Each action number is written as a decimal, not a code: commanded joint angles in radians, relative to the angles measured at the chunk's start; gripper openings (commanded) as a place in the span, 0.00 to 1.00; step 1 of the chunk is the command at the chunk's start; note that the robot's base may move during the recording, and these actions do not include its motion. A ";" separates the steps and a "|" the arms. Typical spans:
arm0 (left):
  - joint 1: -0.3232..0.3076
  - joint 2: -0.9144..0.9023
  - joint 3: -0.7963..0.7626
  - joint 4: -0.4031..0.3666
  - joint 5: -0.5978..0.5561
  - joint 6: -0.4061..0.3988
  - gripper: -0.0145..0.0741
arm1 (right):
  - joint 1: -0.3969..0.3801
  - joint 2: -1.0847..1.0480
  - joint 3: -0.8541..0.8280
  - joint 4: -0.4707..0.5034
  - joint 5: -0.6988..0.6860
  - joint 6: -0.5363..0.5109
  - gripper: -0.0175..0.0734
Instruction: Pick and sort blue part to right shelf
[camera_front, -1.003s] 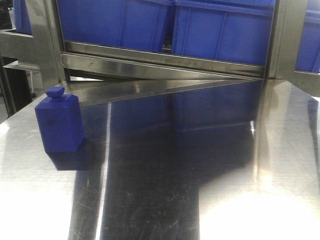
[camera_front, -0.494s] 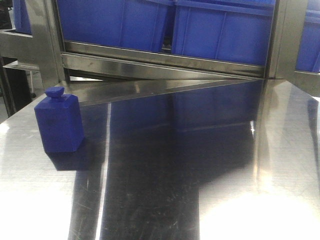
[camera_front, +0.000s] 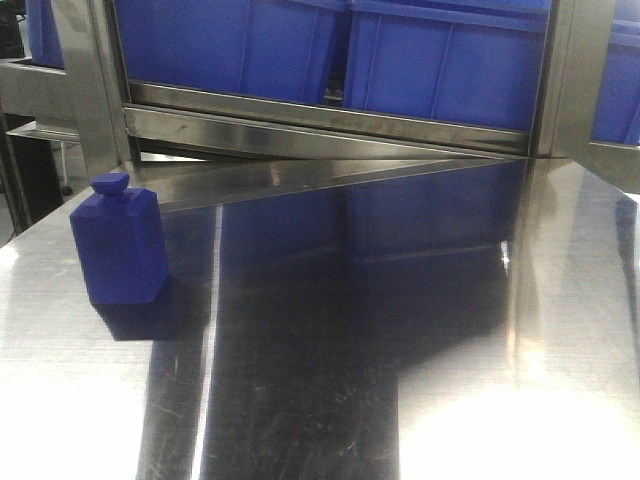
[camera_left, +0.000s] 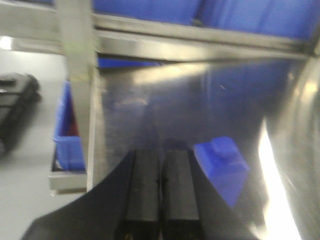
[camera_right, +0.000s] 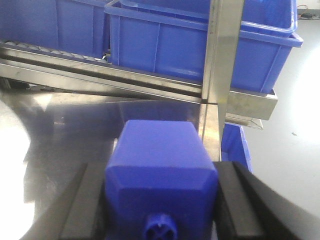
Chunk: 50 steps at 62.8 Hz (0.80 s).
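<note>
Only the left gripper has shifted: right gripper (camera_right: 160, 202) clamps a blue part (camera_right: 159, 160), shelf (camera_right: 100, 75) placement pending; left gripper (camera_left: 160, 185) is moving, closed, beside a second part (camera_left: 222, 167).

Scratched glossy steel table (camera_front: 330, 400), grey floor (camera_right: 285, 150)

Glossy steel table (camera_front: 330, 400), pale floor (camera_right: 287, 150), perhaps a black cart (camera_left: 15, 107)

left wrist view blurred; right wrist view's bottom edge cuts off the blue part (camera_right: 161, 185) and right gripper (camera_right: 160, 166).
</note>
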 joint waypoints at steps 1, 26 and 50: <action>-0.048 0.090 -0.093 0.004 -0.066 -0.010 0.31 | -0.006 0.004 -0.031 -0.007 -0.091 -0.010 0.66; -0.156 0.434 -0.458 -0.010 0.162 -0.013 0.79 | -0.006 0.004 -0.031 -0.007 -0.091 -0.010 0.66; -0.156 0.753 -0.856 0.003 0.751 -0.224 0.79 | -0.006 0.004 -0.031 -0.007 -0.091 -0.010 0.66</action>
